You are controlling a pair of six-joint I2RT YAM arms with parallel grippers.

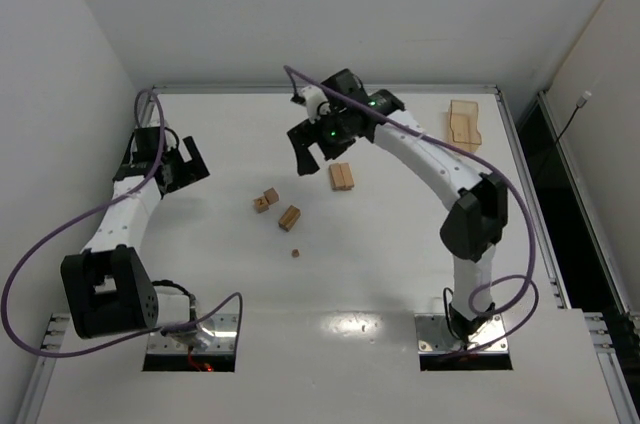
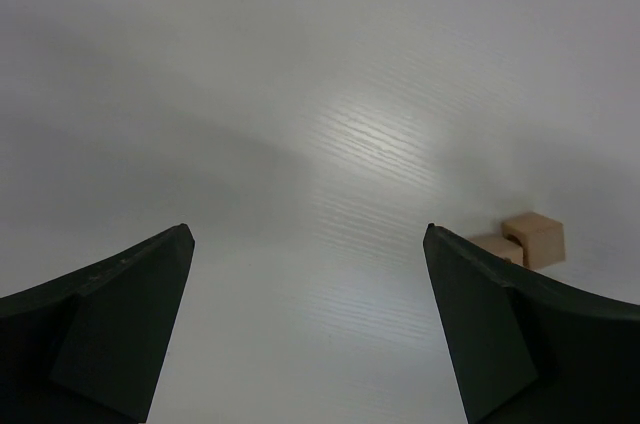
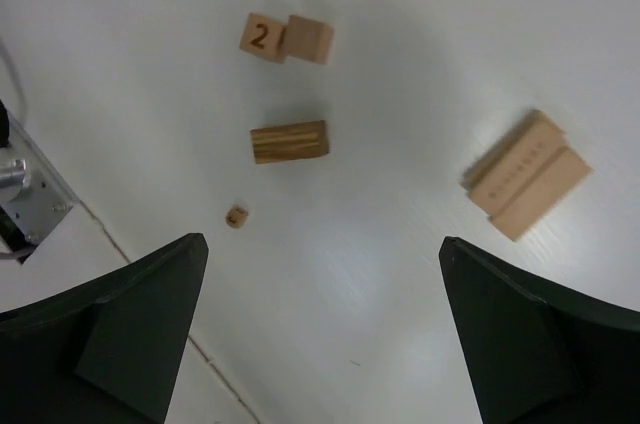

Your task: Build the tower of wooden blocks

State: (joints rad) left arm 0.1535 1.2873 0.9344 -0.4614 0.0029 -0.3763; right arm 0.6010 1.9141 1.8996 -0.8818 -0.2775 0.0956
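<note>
Wood blocks lie loose on the white table. Two bars point(image 1: 341, 176) sit side by side and touching, also in the right wrist view point(image 3: 526, 174). To their left are two cubes point(image 1: 266, 200), one marked "2" point(image 3: 260, 37), a darker short bar point(image 1: 290, 217) point(image 3: 289, 141) and a tiny cube point(image 1: 295, 253) point(image 3: 237, 215). No stacked tower shows in any view. My right gripper point(image 1: 318, 156) point(image 3: 325, 244) hangs open above the table just left of the paired bars, holding nothing. My left gripper point(image 1: 198, 166) point(image 2: 308, 234) is open and empty at the far left; the two cubes point(image 2: 535, 239) show beyond its right finger.
A translucent orange-tan tray point(image 1: 463, 124) lies at the back right of the table. Purple cables loop off both arms. The arm bases are bolted at the near edge, and walls close in the table on the left and at the back.
</note>
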